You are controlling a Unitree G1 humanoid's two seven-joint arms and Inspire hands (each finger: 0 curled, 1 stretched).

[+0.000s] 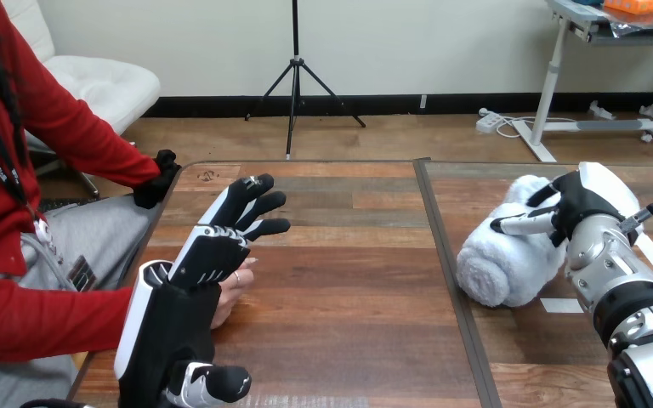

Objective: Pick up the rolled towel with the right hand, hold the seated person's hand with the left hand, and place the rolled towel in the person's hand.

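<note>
The rolled towel (500,259) is white and lies on its side on the wooden table (349,280), over on the right. The right hand (580,206) sits on top of it. Its fingers bend over the back of the towel and its thumb lies across the front, as it closes on the towel. On the left side of the table, the left hand (194,285) is stretched out flat with its fingers straight and a little apart. The person's hand (238,282) lies on the table right under it, peeking out beside it.
</note>
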